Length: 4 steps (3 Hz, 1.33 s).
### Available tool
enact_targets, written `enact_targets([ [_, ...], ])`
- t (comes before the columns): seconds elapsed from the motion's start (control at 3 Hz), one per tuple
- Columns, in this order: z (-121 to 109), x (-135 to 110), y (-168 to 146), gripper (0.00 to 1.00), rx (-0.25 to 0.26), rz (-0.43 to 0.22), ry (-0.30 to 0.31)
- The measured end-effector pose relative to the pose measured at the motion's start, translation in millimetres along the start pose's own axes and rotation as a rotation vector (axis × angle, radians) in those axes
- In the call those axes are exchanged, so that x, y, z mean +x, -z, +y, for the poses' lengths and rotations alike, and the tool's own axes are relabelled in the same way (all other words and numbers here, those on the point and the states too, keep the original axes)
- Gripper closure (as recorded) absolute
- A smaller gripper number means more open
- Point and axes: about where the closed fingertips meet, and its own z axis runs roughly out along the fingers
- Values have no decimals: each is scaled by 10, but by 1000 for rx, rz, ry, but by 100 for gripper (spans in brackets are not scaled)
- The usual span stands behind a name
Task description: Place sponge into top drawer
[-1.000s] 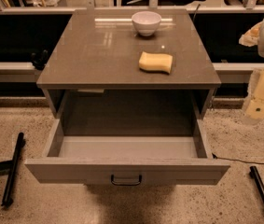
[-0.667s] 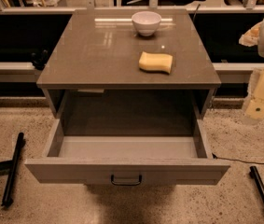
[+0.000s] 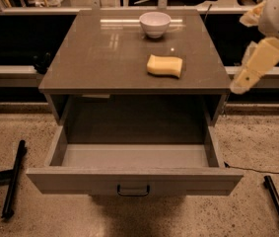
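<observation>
The pale yellow sponge (image 3: 164, 65) lies flat on the brown cabinet top (image 3: 99, 58), right of centre and in front of the white bowl (image 3: 155, 23). The top drawer (image 3: 134, 179) is pulled fully out below the top, and its grey inside holds nothing. Its dark handle (image 3: 133, 190) sits at the centre of the front. My cream-coloured gripper (image 3: 239, 86) hangs in the air just off the cabinet's right edge, about level with the sponge and well to its right. It holds nothing that I can see.
A black pole (image 3: 13, 179) lies on the speckled floor left of the drawer, and another (image 3: 278, 201) at the right with a thin cable. A low ledge and dark shelving run behind the cabinet.
My gripper has moved back and to the left, closer to the cabinet's right edge. The sponge, bowl and drawer have not moved.
</observation>
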Motion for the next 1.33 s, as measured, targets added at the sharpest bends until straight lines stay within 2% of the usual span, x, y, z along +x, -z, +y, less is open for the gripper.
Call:
enact_targets([
  [0.33,-622,-235,-478,0,-32,-154,-37],
  [0.67,-616,-241,-478,0,-33,-154,-36],
  [1.33,-882,-516,-1291,0,-110,-272,-101],
])
